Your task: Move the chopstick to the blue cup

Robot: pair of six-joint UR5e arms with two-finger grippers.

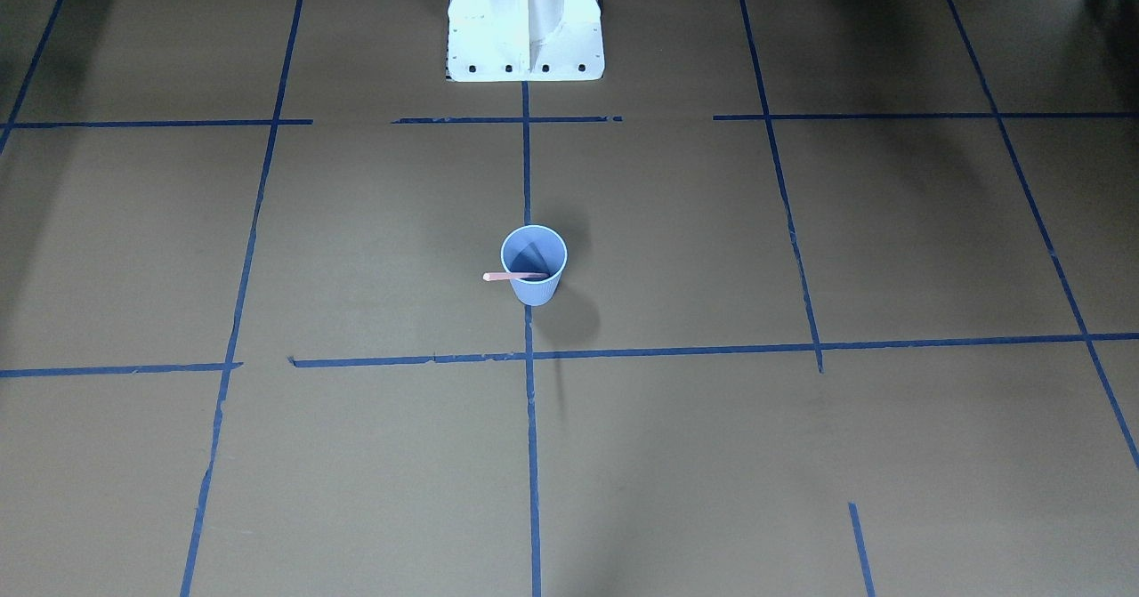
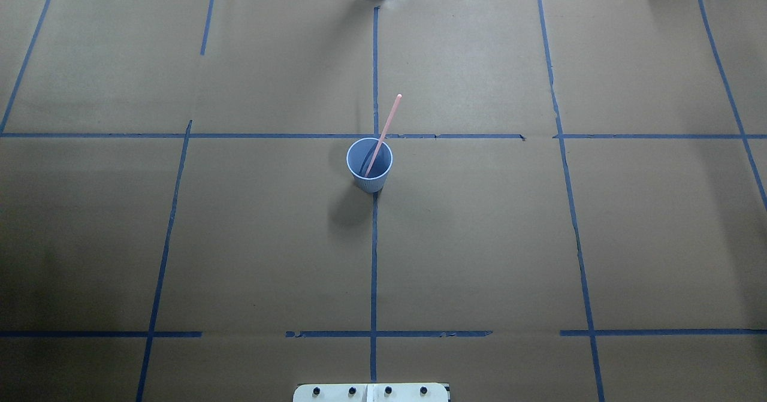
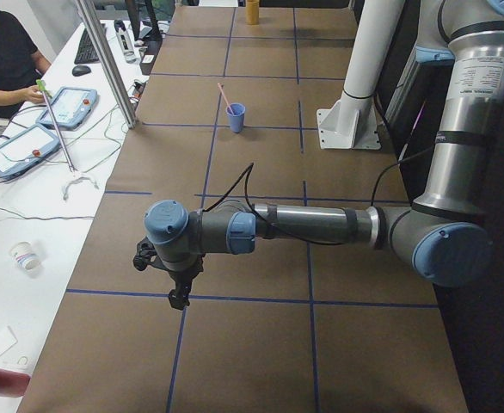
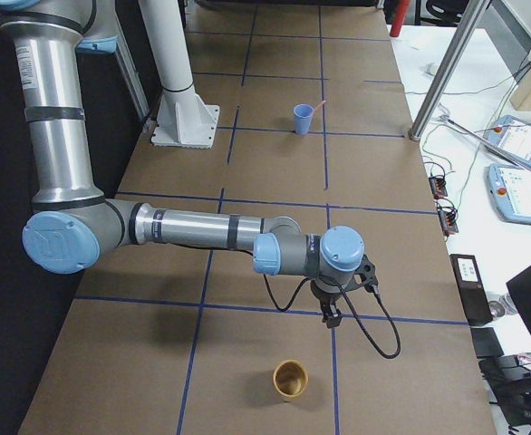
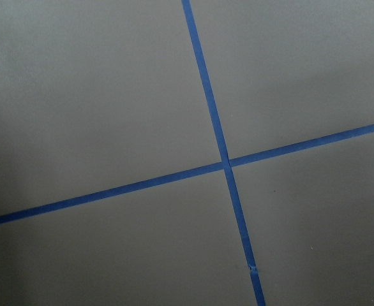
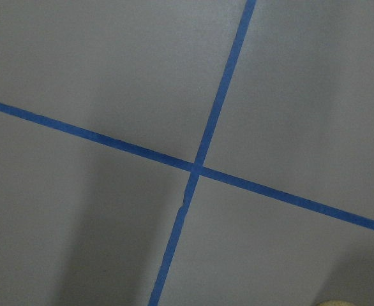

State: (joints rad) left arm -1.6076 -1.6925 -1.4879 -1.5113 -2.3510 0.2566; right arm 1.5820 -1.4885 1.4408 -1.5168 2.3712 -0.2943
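Note:
The blue cup (image 1: 539,292) stands upright near the table's middle on a blue tape line; it also shows in the overhead view (image 2: 373,183) and both side views (image 3: 236,118) (image 4: 303,119). One pale pink chopstick (image 2: 386,121) stands in it, leaning over the rim, and shows in the front view (image 1: 500,277) too. My left gripper (image 3: 179,297) hangs high over a tape crossing near the table's left end, far from the cup. My right gripper (image 4: 331,317) hangs the same way near the right end. Both are open.
A tan cup (image 4: 290,379) stands on the table just past my right gripper. The white pedestal (image 1: 525,41) is bolted at the robot's side of the table. An operator's bench with tablets (image 3: 67,107) runs along the far edge.

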